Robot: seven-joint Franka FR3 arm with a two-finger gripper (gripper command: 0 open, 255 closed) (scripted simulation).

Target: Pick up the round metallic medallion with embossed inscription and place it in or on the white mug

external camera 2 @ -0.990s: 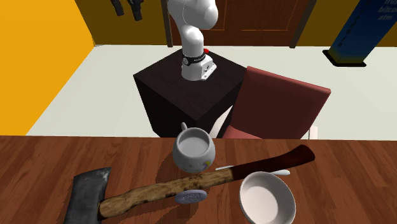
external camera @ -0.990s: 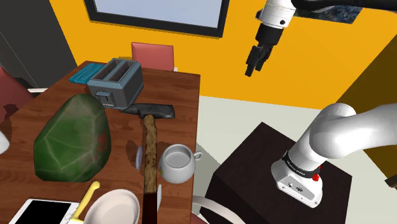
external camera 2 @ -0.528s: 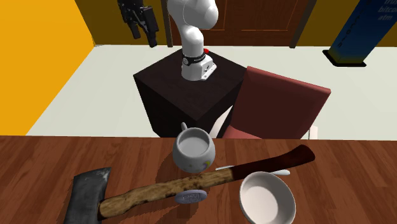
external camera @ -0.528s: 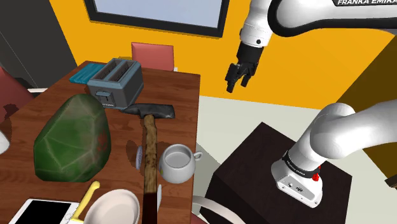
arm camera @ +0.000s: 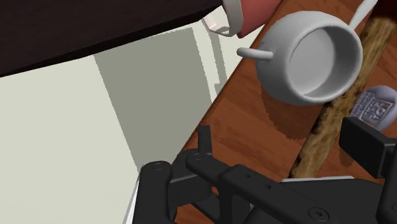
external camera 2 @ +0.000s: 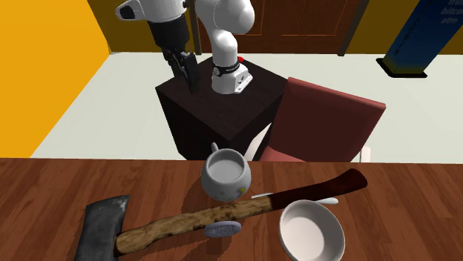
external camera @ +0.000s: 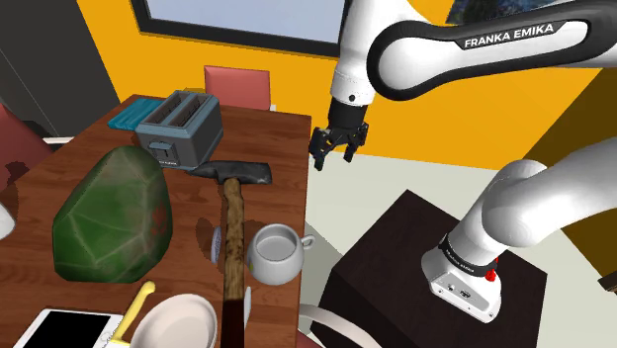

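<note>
A small grey round medallion (external camera 2: 222,229) with raised lettering stands on its edge on the wooden table (external camera: 277,148), tucked against the hammer's handle (external camera 2: 194,221). It also shows as medallion (external camera: 216,240) and medallion (arm camera: 379,105). The white mug (external camera: 275,253) stands upright and empty just across the handle; mug (external camera 2: 226,176), mug (arm camera: 316,57). My black gripper (external camera: 332,155) hangs open and empty in the air beside the table's edge, well above and apart from both. From the far side, the gripper (external camera 2: 187,73) shows before the stand. In the wrist view the fingers (arm camera: 366,144) stand apart.
A hammer (external camera: 232,222) lies along the table between medallion and mug. A green rock (external camera: 112,217), toaster (external camera: 178,129), white bowl (external camera: 178,324), tablet (external camera: 61,331) and yellow-handled item (external camera: 134,308) share the table. A red chair (external camera 2: 323,122) and the dark stand (external camera 2: 215,111) flank it.
The arm has swung down and toward the shoulder view's left, bringing the gripper from high by the orange wall to just beside the table's edge. The fingers stay open. Table objects have not moved.
</note>
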